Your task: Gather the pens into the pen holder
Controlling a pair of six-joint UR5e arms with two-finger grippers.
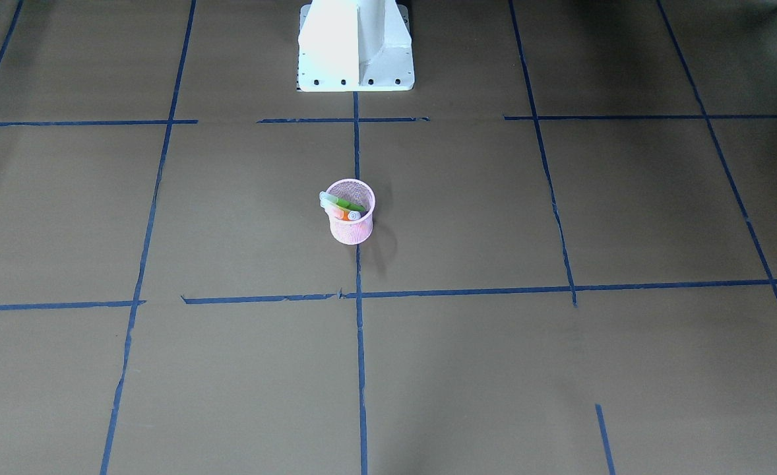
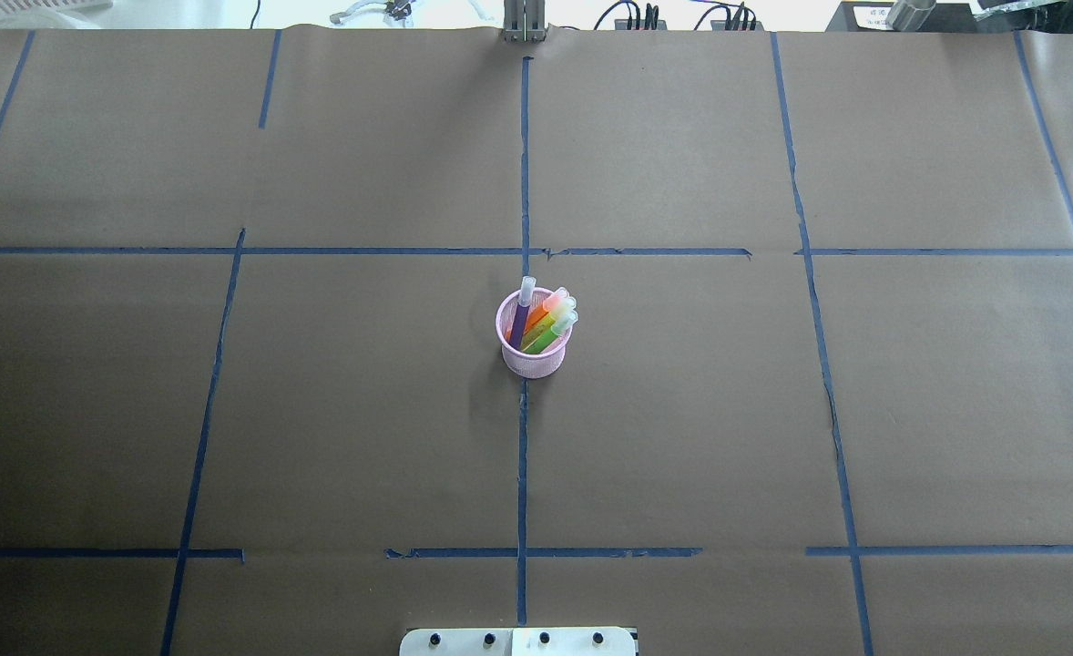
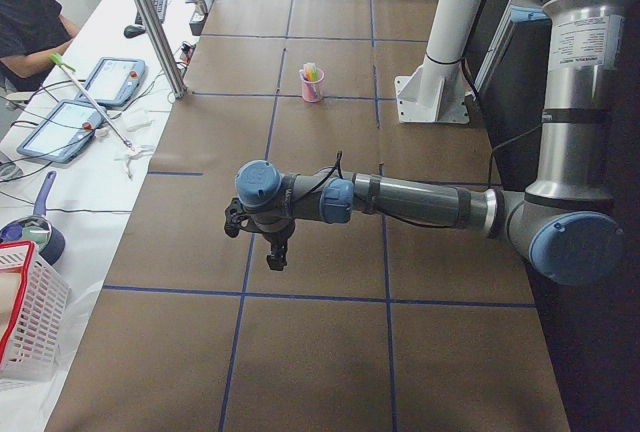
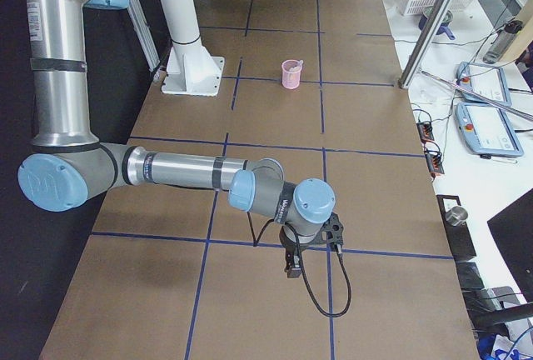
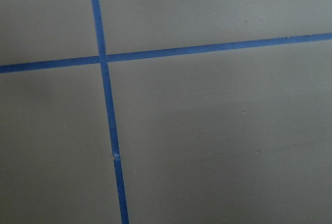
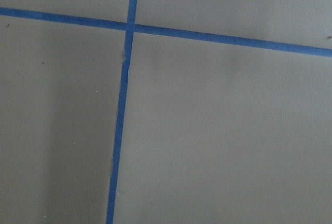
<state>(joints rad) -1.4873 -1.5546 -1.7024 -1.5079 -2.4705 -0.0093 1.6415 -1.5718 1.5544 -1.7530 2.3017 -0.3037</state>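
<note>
The pink wire-mesh pen holder (image 2: 534,360) stands upright at the table's middle, on a blue tape line; it also shows in the front view (image 1: 352,229). The purple pen (image 2: 521,321), the orange pen (image 2: 541,314) and the green pen (image 2: 550,335) stand inside it, leaning, pale caps up. My left gripper (image 3: 278,257) hangs over the table far from the holder, seen only in the exterior left view. My right gripper (image 4: 291,268) hangs likewise, seen only in the exterior right view. I cannot tell whether either is open or shut. Both wrist views show only brown paper and tape.
The robot's white base (image 1: 355,46) stands at the table's robot-side edge. Beside the table, on the operators' side, are a metal post (image 3: 150,22), tablets (image 3: 110,77), a white basket (image 3: 25,322) and a seated person (image 3: 25,12).
</note>
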